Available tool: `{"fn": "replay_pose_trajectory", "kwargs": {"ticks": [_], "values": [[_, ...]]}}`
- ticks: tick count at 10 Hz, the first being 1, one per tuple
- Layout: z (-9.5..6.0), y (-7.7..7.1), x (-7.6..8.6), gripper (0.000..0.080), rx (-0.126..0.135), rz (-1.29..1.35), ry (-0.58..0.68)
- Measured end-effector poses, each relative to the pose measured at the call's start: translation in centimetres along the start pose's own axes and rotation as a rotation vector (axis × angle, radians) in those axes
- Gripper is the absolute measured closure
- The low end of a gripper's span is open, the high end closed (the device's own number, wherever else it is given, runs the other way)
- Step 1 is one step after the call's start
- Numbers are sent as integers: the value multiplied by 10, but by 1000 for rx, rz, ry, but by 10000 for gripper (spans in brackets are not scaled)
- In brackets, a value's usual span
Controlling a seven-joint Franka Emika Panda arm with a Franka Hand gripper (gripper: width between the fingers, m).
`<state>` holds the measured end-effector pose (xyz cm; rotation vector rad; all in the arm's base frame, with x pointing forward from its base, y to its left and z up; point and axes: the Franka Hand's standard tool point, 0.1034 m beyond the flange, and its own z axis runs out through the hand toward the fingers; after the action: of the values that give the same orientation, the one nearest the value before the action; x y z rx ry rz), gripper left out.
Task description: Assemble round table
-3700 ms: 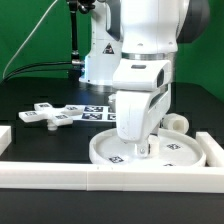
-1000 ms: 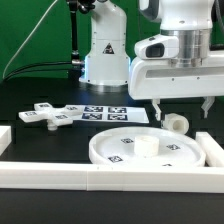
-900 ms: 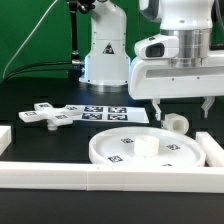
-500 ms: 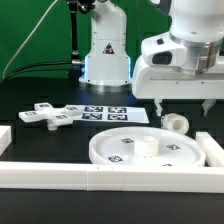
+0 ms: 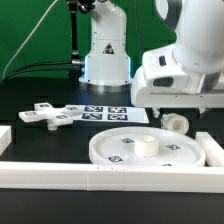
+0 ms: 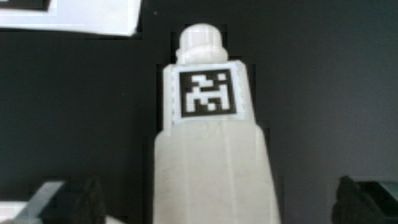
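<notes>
The large rimmed round disc (image 5: 140,150) lies flat on the black table, with a raised hub in its middle. The short cylinder post (image 5: 176,123) lies just behind the disc's far right edge. In the wrist view the post (image 6: 210,150) lies lengthwise, its tag facing up and its narrow tip pointing away. My gripper (image 5: 180,108) hangs open just above the post. In the wrist view my gripper (image 6: 214,205) has one dark fingertip (image 6: 63,200) on each side of the post, apart from it. The four-armed cross piece (image 5: 45,115) lies at the exterior view's left.
The marker board (image 5: 108,113) lies flat behind the disc, and its corner shows in the wrist view (image 6: 71,15). A long white rail (image 5: 100,178) runs along the front. Another rail (image 5: 212,150) stands at the exterior view's right, close to the disc.
My gripper has risen off the disc and moved to the exterior view's right, over the post. In the last half second the hand has turned and tilted there.
</notes>
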<state>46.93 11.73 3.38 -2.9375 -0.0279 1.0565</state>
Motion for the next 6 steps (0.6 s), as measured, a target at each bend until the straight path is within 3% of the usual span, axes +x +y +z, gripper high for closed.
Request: {"fn": "replay_pose_trajectory", "kwargs": {"ticks": [3,6], "values": [[13,1,2,151,-7,-4,-159],[17,0,11,151,-2,-6,-118]]}}
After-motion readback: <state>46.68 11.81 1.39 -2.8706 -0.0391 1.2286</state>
